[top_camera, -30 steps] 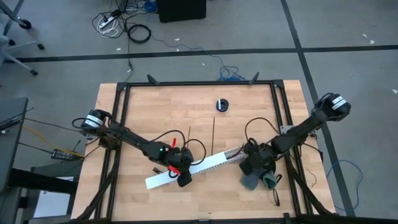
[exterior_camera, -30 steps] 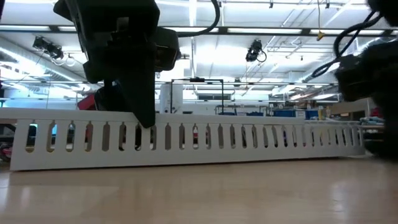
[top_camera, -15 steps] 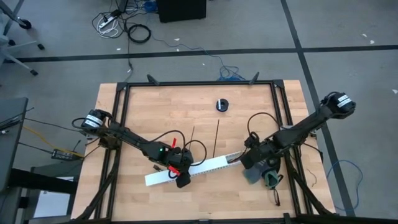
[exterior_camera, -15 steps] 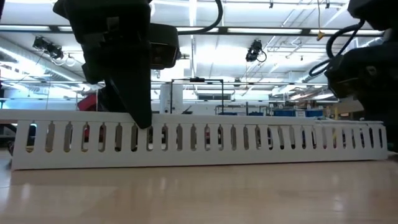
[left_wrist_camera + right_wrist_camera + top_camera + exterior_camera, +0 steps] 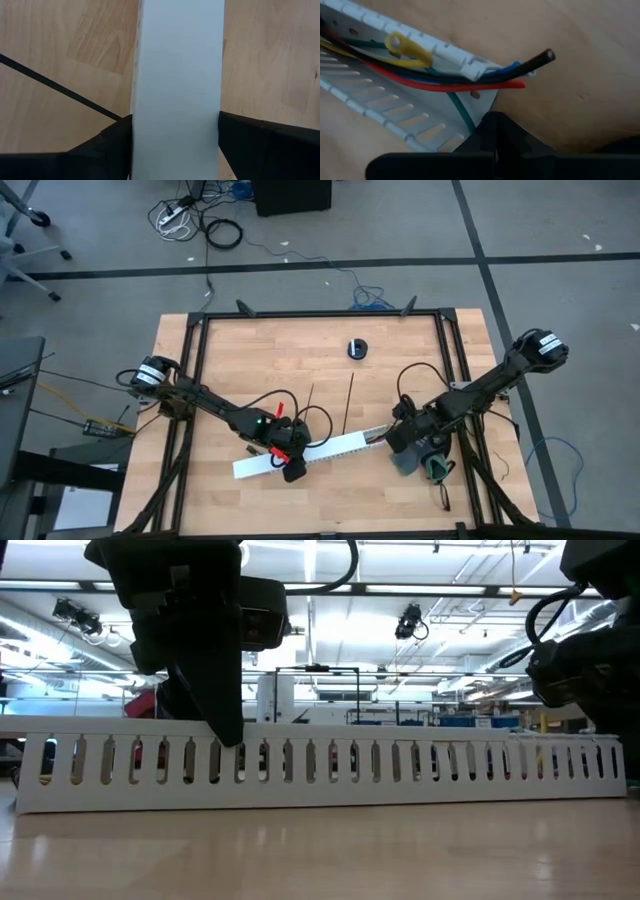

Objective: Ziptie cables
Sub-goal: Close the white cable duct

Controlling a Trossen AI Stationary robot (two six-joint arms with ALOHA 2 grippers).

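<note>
A long white slotted channel lies slanting on the table. The cables, red, blue, black, green and yellow, run inside it, and their ends stick out past its right end. My left gripper straddles the channel near its left part, shut on it. My right gripper is at the channel's right end, fingers together. Two thin black zipties run out from the channel's far side. One ziptie shows beside the left fingers. My left gripper holds the white channel across its width, one finger on each outer side wall, coming from above and pointing down. The channel lies flat on the table. My right gripper meets the channel's right end at its cut edge, below the protruding wire ends. The shut fingers hide the place of contact, so what kind of hold it is cannot be told.
A small black round object sits toward the table's far edge. A grey and green thing lies near the right gripper, toward the near right corner. A black frame runs round the table. Bare wood lies between the zipties and the far edge.
The right gripper has shifted a little toward the far edge, and the channel's right end has swung. The channel's left part, in the left gripper, has stayed in place. In the low view the channel now reaches farther right.
</note>
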